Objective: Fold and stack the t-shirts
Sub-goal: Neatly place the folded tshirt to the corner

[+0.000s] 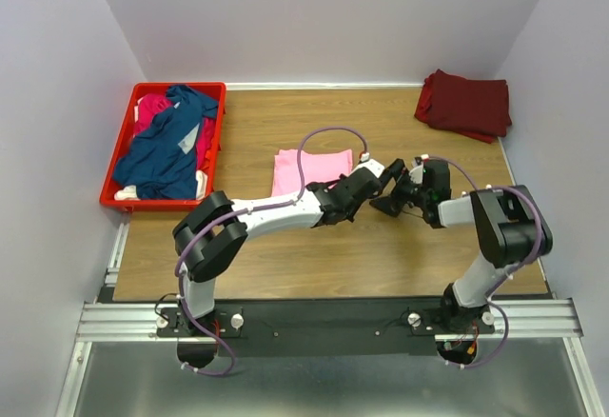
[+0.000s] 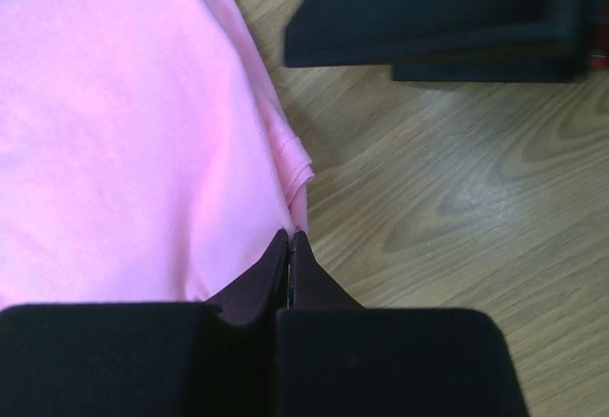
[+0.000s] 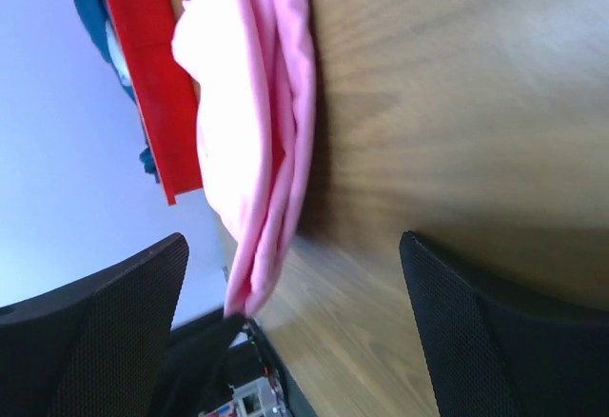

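You have a flat brown wood surface [image 1: 285, 255] with pale walls close on the left, far and right sides. There is bare wood on the near side and in the far middle. A red plastic crate [image 1: 181, 86] with straight sides sits at the far left edge. Your left arm lies low and stretched out to the right. Your right arm is bent and points left toward it, so the two arms meet close together in the middle.

In the crate, the navy blue t-shirt [image 1: 166, 150] lies crumpled on top of the magenta t-shirt [image 1: 150, 108]. The dark maroon t-shirt [image 1: 463, 103] sits folded in the far right corner. The light pink t-shirt [image 1: 324, 165], soft and smooth, lies folded in the middle, left of both claws.

Your left claw [image 2: 288, 246] is pinched tight on the right edge of the light pink t-shirt. Your right claw [image 3: 293, 246] is spread wide, holds nothing, and faces that pinched edge.
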`<state>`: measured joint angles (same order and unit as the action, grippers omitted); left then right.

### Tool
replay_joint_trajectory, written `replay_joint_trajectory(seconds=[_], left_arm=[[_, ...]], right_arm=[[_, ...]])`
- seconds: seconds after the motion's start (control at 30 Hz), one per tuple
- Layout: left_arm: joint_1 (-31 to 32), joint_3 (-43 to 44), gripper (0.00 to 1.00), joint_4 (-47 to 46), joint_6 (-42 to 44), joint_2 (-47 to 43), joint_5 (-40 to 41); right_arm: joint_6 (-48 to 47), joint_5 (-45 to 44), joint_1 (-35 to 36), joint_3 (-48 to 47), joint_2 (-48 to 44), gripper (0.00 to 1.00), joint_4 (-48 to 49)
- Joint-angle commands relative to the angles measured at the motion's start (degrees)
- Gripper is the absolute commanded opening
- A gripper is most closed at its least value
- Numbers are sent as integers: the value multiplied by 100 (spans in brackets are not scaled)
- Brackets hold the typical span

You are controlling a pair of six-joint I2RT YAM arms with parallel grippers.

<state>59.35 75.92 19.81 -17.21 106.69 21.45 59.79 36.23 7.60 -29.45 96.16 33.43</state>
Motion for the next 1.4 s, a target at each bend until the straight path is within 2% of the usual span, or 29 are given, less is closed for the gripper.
replay_joint_trajectory(seconds=[0.0,0.23,0.3,0.33,0.37,0.43,0.47,0.5,0.57,0.6,0.7,0.77,0.8,0.9,0.97,1.07,1.1,1.3,1.37], left_arm=[[-3,-34,0,49,-186,-316,-159],[-11,142,0,163,-397,-281,-229],[-3,151,0,163,-511,-237,-273],[-3,169,0,163,-546,-202,-282],[-3,221,0,224,-642,-167,-299],[-3,283,0,286,-765,-123,-308],[6,344,3,312,-879,-131,-291],[-3,371,10,330,-924,-140,-247],[-11,449,26,348,-977,-193,-212],[-11,485,45,374,-1021,-202,-168],[-11,634,70,567,-1074,-307,-106],[-90,609,76,655,-977,-509,-97],[-151,565,83,716,-925,-605,-71],[-739,231,88,901,-749,-1088,-377],[-1135,-215,89,867,-522,-1613,-501],[-1995,-865,89,481,-187,-2290,-659],[-2120,-973,89,471,-143,-2424,-703],[-2735,-1623,89,673,-107,-3207,-1177],[-2920,-1878,89,673,-107,-3408,-1266]], right_arm=[[279,314,294,-358,866,98,480],[314,332,866,-939,1870,86,480],[288,332,963,-1027,1959,73,480],[288,332,954,-1106,1985,66,480],[244,324,963,-1133,1994,49,472],[113,271,963,-1290,1968,30,210],[-106,227,963,-1387,1933,11,25],[-230,201,954,-1466,1907,2,-160],[-695,130,963,-1738,1854,1,-757],[-888,8,963,-1861,1810,1,-1359],[-1600,-396,954,-2371,1687,1,-2381],[-2057,-729,954,-2592,1599,1,-2840],[-2216,-1097,954,-2905,1555,1,-3077],[-2936,-2010,919,-3783,1572,1,-4629],[-3514,-2521,910,-4303,1669,1,-5169],[-4314,-4144,867,-5288,1923,1,-5987],[-4535,-4385,840,-5830,2046,1,-6310],[-5618,-6185,630,-7248,2854,1,-6683],[-5802,-6443,481,-7765,3031,1,-6709]])
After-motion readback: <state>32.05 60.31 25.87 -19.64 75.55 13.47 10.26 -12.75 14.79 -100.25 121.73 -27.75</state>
